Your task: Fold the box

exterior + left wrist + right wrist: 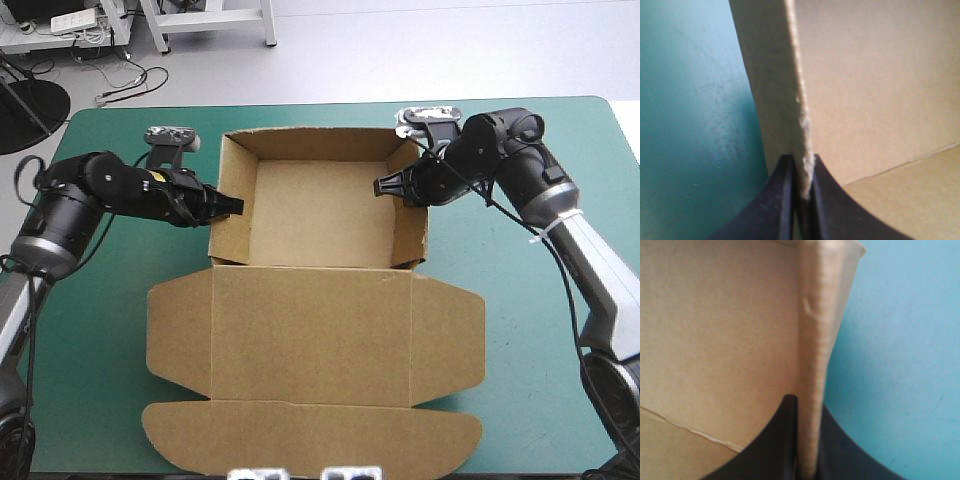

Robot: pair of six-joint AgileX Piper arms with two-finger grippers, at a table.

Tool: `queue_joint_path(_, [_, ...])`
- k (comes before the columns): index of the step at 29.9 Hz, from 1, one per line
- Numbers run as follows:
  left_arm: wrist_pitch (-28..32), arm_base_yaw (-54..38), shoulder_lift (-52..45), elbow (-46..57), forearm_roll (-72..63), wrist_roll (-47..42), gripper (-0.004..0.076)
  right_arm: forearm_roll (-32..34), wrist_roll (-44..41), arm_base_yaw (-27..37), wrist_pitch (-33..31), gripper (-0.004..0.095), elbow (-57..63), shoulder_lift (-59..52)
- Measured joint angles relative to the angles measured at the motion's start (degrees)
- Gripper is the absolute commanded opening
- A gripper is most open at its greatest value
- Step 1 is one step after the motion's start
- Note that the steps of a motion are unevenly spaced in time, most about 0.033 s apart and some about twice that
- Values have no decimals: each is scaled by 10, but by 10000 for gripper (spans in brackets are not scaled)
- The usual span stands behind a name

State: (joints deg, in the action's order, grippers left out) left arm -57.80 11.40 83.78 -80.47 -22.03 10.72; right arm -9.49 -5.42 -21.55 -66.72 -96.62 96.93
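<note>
One brown box (320, 215) is held up over mid surface (530, 340) (teal-green cover): open tray w/ far, left & right walls up, lid lying flat toward near edge, flaps spread. On left wall's top edge the left end effector (236, 206) is clamped, black fingers (782, 200) either side of the board. Same on right wall: right end effector (380, 186) clamped on its rim.

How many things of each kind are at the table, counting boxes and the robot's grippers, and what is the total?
Box: 1, the brown box, an open tray with its lid flat.
Grippers: 2, the left gripper and the right gripper, each shut on a side wall of the box.
Total: 3
</note>
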Motion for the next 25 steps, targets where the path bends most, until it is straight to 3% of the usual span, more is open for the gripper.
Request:
queue_joint_path(9, [-6, 114, 96, 0, 153, -122, -10, 22, -16, 0, -24, -13, 31, 63])
queue_joint_path(19, [18, 129, 163, -16, 178, -128, -8, 34, -24, 0, -33, -1, 31, 99])
queue_joint_path(23, [17, 130, 165, -16, 178, -107, 13, 41, -21, 0, -36, 118, 31, 106])
queue_joint_path(25, [17, 131, 165, -16, 178, -102, 71, 44, -16, 0, -40, 245, 31, 108])
